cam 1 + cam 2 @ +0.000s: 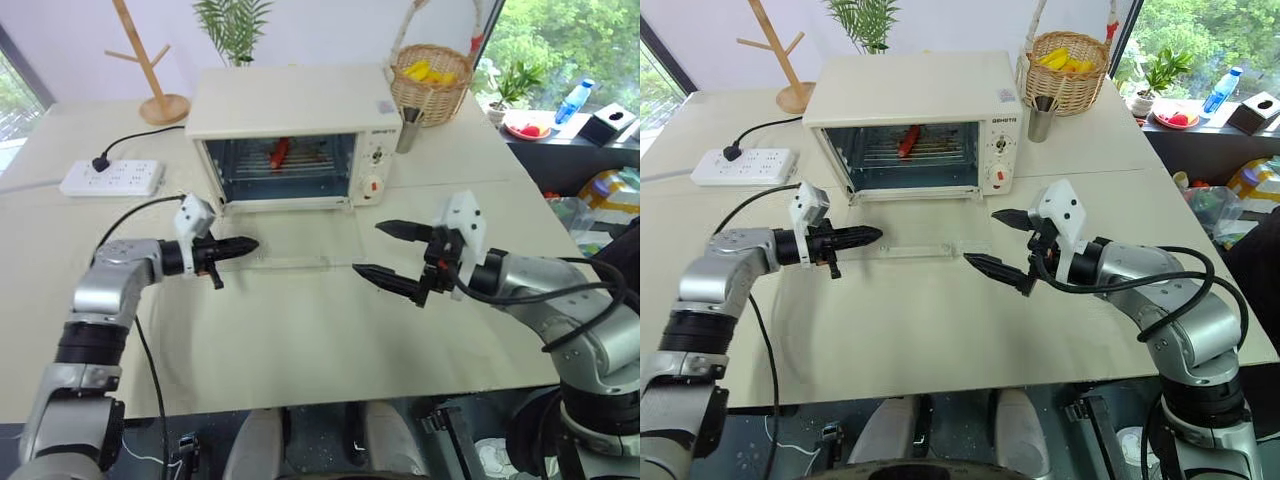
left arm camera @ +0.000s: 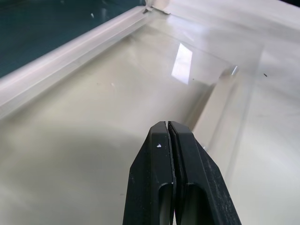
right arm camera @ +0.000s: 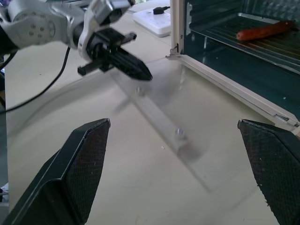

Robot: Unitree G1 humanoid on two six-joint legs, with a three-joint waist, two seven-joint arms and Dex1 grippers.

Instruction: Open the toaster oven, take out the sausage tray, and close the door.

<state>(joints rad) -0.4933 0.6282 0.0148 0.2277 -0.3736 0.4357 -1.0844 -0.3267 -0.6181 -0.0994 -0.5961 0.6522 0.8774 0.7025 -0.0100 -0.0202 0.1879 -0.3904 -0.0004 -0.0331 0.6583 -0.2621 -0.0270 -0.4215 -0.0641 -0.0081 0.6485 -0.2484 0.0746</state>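
Observation:
The cream-white toaster oven (image 1: 290, 105) stands at the back of the table. Its glass door (image 1: 300, 235) lies folded down flat in front of it. Inside, one red-orange sausage (image 1: 279, 152) rests on the wire rack of the sausage tray (image 1: 300, 168). My left gripper (image 1: 250, 244) is shut with nothing in it, and its tip hovers just over the left end of the door's bar handle (image 3: 159, 119). My right gripper (image 1: 368, 248) is wide open and empty, off the door's right front corner and pointing left. From the left wrist, the shut fingers (image 2: 167, 140) sit above the glass.
A white power strip (image 1: 112, 177) with a black cable lies left of the oven, and a wooden mug tree (image 1: 150, 70) stands behind it. A wicker basket (image 1: 430, 80) and a metal cup (image 1: 408, 128) stand to the oven's right. Bare tabletop (image 1: 300, 340) lies in front of the door.

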